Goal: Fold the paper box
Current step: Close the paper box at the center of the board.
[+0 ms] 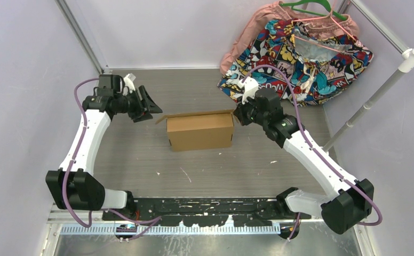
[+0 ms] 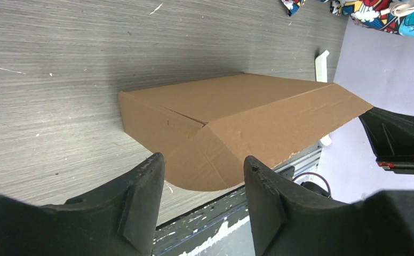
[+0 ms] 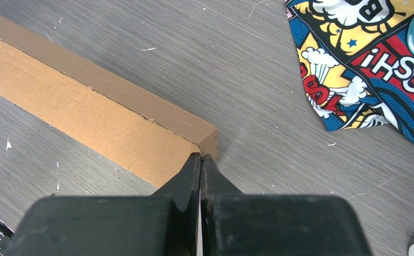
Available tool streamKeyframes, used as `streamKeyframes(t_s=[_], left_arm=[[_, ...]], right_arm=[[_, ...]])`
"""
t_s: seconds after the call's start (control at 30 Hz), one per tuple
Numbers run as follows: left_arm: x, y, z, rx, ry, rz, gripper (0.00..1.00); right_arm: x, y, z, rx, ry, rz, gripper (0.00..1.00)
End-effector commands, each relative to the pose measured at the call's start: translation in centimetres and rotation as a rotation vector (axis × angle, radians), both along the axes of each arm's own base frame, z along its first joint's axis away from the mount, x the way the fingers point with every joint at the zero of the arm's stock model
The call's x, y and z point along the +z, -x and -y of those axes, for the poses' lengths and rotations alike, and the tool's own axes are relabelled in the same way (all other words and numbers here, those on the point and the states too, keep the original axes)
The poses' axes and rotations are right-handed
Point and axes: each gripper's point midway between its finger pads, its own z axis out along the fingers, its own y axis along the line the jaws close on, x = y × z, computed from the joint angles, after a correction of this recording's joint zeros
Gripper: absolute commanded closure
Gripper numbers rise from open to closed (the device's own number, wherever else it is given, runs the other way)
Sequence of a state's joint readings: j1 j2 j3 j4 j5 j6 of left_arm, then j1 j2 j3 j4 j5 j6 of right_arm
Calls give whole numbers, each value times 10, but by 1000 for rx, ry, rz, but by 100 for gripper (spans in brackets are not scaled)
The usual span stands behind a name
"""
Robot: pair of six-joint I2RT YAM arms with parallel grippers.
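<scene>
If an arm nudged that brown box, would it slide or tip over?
Probably neither: the box is held up above the table by the right gripper. Likely light, being thin cardboard. Its loose end flap would likely bend before the box moves.

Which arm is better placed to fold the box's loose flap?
Left, likely: the left gripper, open, faces the loose flap of the paper box; the right gripper is shut at the other end.
</scene>
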State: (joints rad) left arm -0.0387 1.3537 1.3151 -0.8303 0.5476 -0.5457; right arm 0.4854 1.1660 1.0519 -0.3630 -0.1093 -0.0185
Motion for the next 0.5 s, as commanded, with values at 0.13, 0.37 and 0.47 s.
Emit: streamKeyframes(t_s=[0.13,0.37,0.47], left_arm=[[31,5,-1,-47,-12,130,70],[43,9,-1,-78,-27,192,83],[48,11,-3,-91,-56,226,89]], right_arm=[[26,-7,-4,-7,-28,59,98],[27,-8,-5,-8,-30,56,98],[27,-7,-5,-6,-30,55,98]])
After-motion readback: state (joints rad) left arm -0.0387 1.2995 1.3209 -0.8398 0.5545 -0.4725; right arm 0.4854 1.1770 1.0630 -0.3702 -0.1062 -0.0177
